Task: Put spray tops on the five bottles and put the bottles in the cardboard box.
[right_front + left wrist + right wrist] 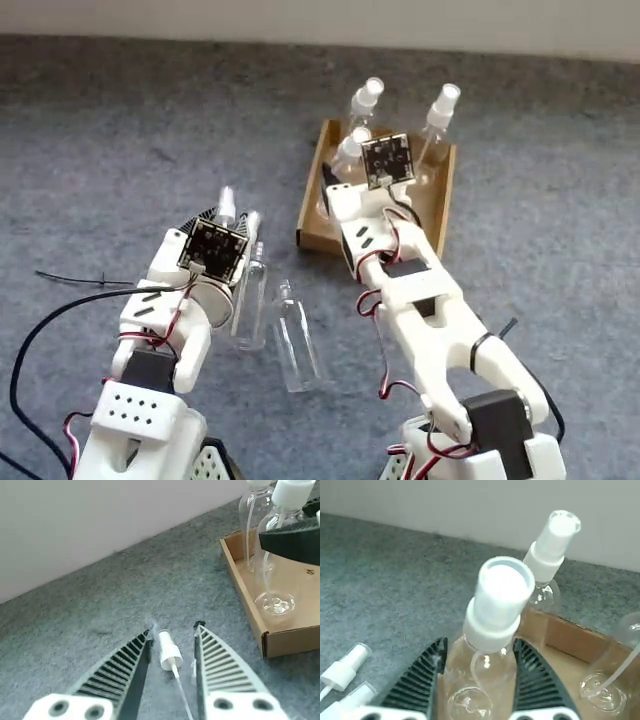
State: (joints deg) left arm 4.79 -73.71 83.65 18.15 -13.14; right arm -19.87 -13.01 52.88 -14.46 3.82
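**Ana:** Bottles first: where are they?

**Ben:** Three capped ones stand upright in the cardboard box (318,242), upper centre of the high view. The nearest bottle (351,147) is at the box's left side. The far-left bottle (366,99) is behind it, and the far-right bottle (442,106) is at the back right corner. Two uncapped bottles lie on the grey carpet (120,130) in the lower centre. The first bare bottle (252,300) is just beside the left arm, and the second bare bottle (296,340) is between the arms.

**Ana:** And the right gripper (479,642)?

**Ben:** Its jaws pinch the nearest bottle's clear body from both sides, just below that bottle's white cap.

**Ana:** What about the left gripper (173,630)?

**Ben:** Its jaws are spread, low over the carpet left of the box. A loose spray top (169,652) lies between them with its tube pointing back toward the wrist, and it touches neither finger. A second spray top (251,226) lies just right of it in the high view.
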